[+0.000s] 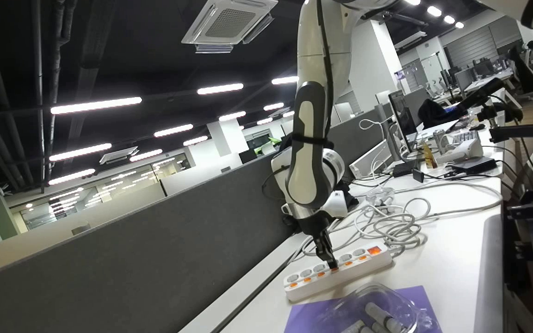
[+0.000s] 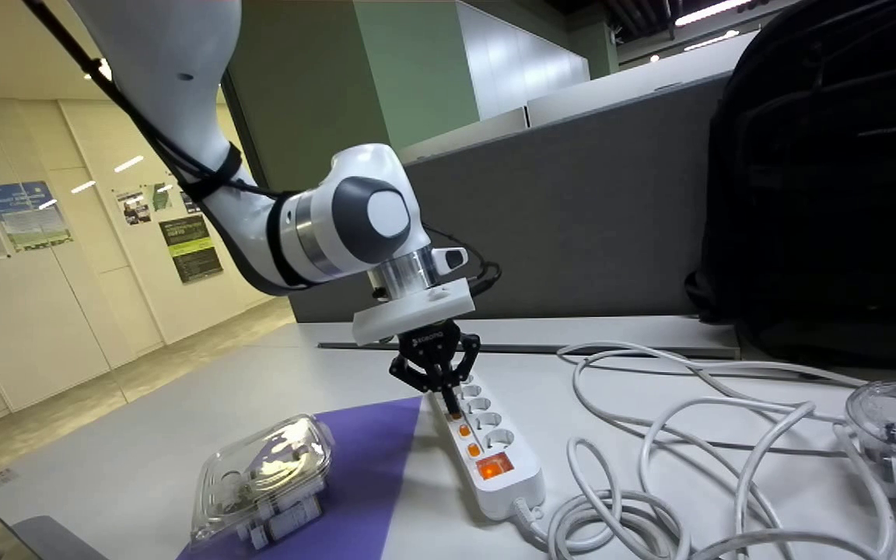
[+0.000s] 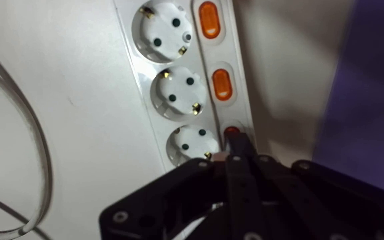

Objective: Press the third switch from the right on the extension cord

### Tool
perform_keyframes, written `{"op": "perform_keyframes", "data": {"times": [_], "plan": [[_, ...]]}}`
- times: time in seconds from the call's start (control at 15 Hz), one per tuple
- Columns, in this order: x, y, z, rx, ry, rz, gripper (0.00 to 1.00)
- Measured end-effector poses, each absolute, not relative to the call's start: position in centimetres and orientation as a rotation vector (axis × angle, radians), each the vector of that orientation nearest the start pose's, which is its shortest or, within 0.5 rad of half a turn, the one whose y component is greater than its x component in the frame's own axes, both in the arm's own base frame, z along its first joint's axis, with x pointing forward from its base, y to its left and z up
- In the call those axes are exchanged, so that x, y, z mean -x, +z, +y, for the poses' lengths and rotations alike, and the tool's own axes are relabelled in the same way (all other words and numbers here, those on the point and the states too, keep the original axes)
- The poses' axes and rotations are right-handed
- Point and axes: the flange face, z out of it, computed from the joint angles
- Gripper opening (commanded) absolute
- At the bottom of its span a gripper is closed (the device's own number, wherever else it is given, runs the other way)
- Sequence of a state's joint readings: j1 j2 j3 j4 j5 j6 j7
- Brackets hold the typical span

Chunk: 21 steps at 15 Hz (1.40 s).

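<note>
The extension cord is a long white power strip with round sockets and a row of small orange switches; it shows in both exterior views and the wrist view. My gripper is shut and points down at the strip in both exterior views. In the wrist view the closed fingertips are at an orange switch and hide most of it; they appear to touch it. Two other orange switches are uncovered. A larger lit orange switch is at the cable end.
A purple sheet lies beside the strip with a clear plastic box holding white tubes. A tangle of white cables lies by the strip's cable end. A grey partition and black backpack stand behind.
</note>
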State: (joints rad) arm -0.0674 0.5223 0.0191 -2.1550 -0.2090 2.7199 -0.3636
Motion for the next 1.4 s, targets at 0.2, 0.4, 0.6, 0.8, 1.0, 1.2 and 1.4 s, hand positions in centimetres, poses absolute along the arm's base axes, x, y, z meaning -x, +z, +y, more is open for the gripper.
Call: {"op": "perform_keyframes", "data": {"times": [0.2, 0.4, 0.6, 0.8, 1.0, 1.2, 1.4], "plan": [[-56.6, 15.3, -1.8, 3.114, -0.033, -0.798, 0.00], [-56.6, 15.3, -1.9, 3.112, -0.027, -0.800, 0.00], [-56.9, 15.2, -1.8, 3.110, 0.000, -0.801, 0.00], [-57.5, 15.0, -1.7, 3.091, 0.070, -0.800, 0.00], [-58.3, 14.9, -1.8, 3.065, 0.161, -0.796, 0.00], [-59.0, 14.8, -1.9, 3.042, 0.241, -0.787, 0.00], [-59.4, 14.7, -2.0, 3.021, 0.288, -0.779, 0.00]]}}
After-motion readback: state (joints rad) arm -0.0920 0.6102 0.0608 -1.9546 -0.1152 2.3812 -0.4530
